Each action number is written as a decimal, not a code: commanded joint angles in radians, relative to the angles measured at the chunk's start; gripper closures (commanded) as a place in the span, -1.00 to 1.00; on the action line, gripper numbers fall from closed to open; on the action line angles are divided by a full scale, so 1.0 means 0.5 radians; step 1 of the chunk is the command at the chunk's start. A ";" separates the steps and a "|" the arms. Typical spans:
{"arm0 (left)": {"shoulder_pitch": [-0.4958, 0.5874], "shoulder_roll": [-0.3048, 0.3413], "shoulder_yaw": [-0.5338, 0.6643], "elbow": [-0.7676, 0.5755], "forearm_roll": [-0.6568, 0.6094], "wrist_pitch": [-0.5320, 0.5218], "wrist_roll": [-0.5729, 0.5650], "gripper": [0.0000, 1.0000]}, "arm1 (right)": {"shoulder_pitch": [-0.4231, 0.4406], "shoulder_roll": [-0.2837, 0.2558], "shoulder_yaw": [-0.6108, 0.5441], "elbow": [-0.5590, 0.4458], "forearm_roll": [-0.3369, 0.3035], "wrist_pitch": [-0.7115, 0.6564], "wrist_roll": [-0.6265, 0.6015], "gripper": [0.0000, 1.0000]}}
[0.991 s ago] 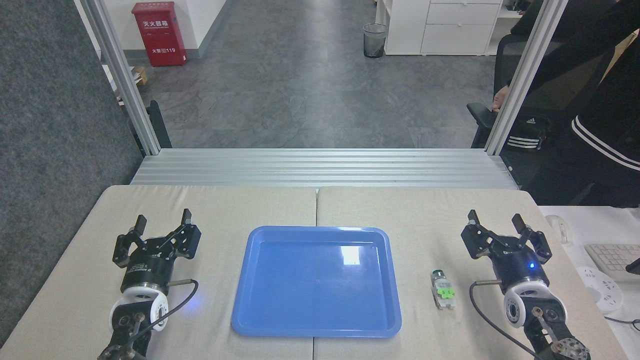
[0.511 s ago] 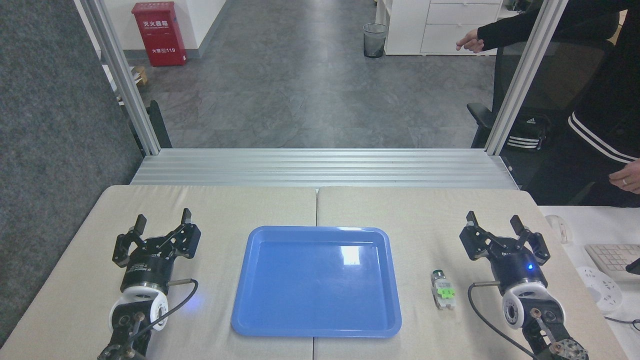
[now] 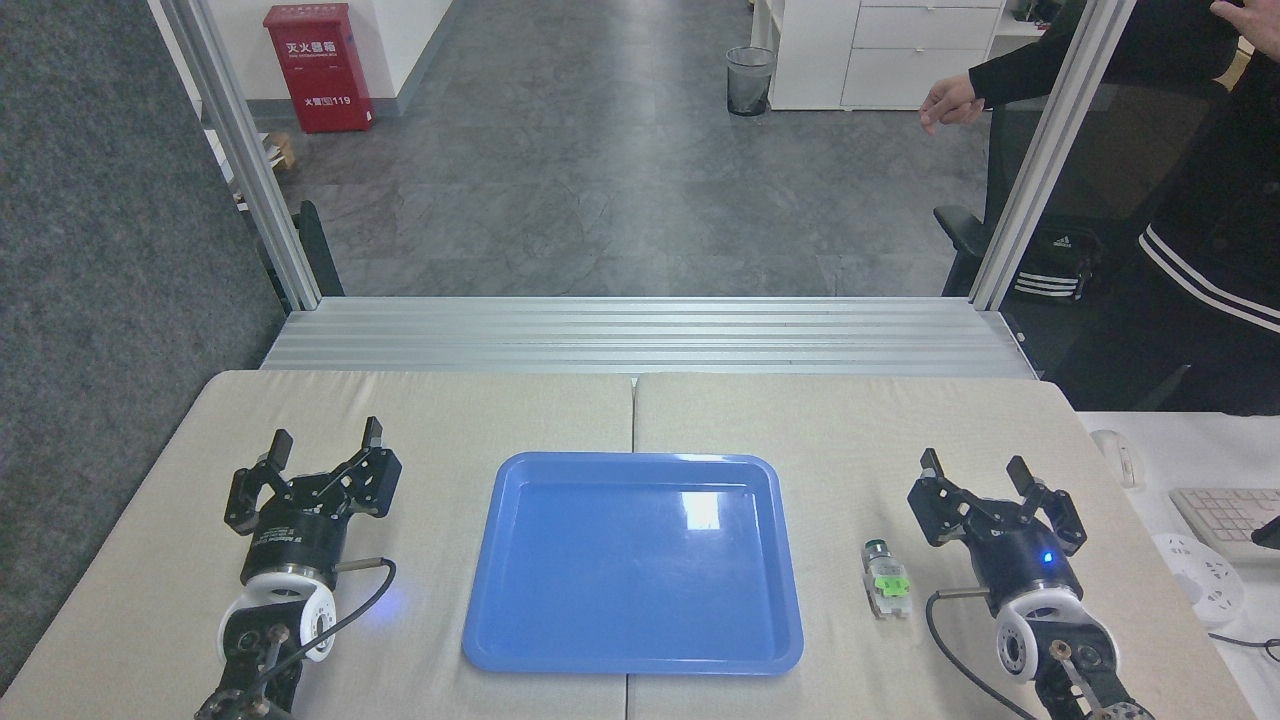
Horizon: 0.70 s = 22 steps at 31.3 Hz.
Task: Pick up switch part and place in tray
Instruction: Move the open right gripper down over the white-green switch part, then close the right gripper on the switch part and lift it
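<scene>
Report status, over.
Left gripper and right gripper open, empty. Switch part on table right of tray. Path clear.

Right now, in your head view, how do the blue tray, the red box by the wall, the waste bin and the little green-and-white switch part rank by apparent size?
1. tray, clearly largest.
2. red box.
3. waste bin.
4. switch part, smallest.

Box and bin stand far off, so their real sizes are unsure.
</scene>
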 commanded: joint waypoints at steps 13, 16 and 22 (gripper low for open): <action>0.002 -0.002 0.000 -0.001 -0.002 0.002 0.001 -1.00 | 0.346 0.185 0.172 -0.075 0.137 0.006 0.006 -0.95; 0.005 -0.002 0.000 -0.001 -0.002 0.002 0.001 -1.00 | 0.349 0.191 0.169 -0.072 0.140 0.012 0.027 -0.95; 0.005 -0.002 0.000 -0.001 -0.002 0.002 0.001 -1.00 | 0.346 0.191 0.169 -0.072 0.143 0.015 0.086 -0.91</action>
